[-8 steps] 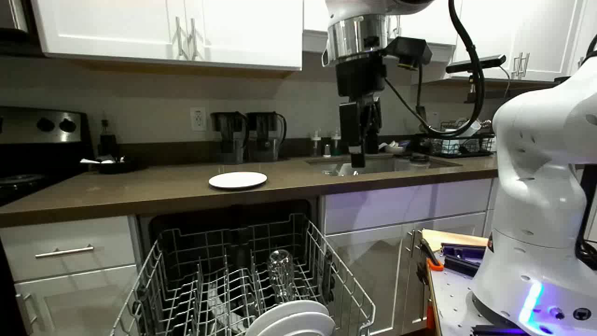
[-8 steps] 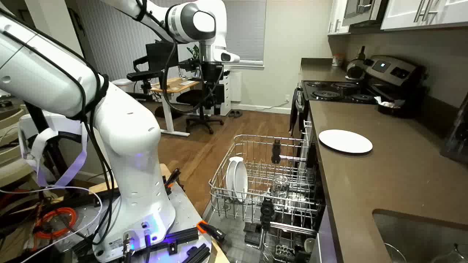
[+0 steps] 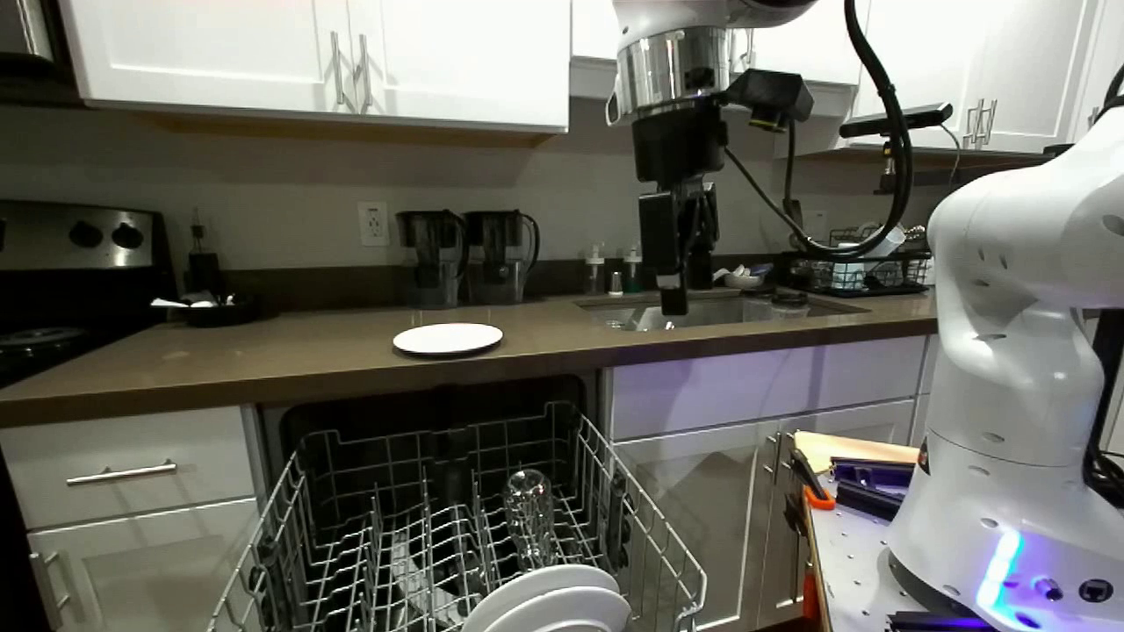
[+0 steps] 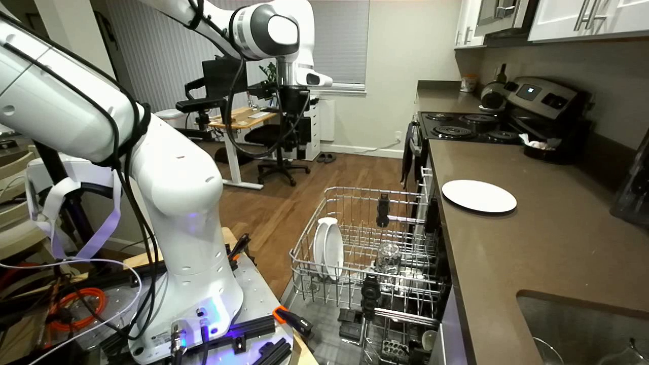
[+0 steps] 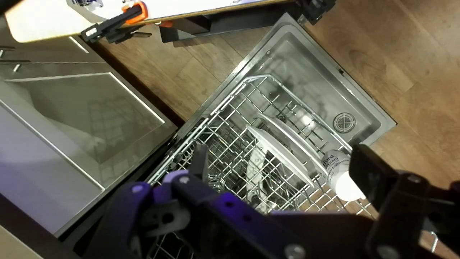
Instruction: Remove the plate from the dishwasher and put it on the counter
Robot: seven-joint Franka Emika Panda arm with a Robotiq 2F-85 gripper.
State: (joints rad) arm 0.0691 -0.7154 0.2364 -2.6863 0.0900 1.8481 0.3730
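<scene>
nothing visible has moved since the earlier frames: gripper (image 5: 282, 166), white plate (image 3: 448, 339) and racked plates (image 4: 333, 248) all match in both exterior views. jaws are wide apart, nothing held. white plate lies flat on the counter (image 3: 263, 360), near the front edge, above the dishwasher (image 5: 309, 72), door down. as i read it, that's the task's plate, already placed. gripper hangs high in front of the counter, well apart from it.

if so, job looks done and no further reach is needed. if another is wanted, it turns on the racked plates: two, on edge in the wire rack (image 3: 378, 535), below the gripper. wrist view shows them between the jaws, long axis diagonal, upper left to lower right, while the jaws close nearly straight across. wrist probably needs a turn to pinch one across its thickness. gap between the pair is narrow, so a jaw could catch the neighbour. printed cup (image 5: 336, 165) sits by the outer one's lower end, touching or just beside, can't tell.

surface: flat, smooth, dark brown. pitchers (image 3: 496, 241) behind the white plate, sink (image 3: 724, 309) to its right in an exterior view. room toward the stove (image 4: 454, 132) looks enough for a second plate, my guess.
</scene>
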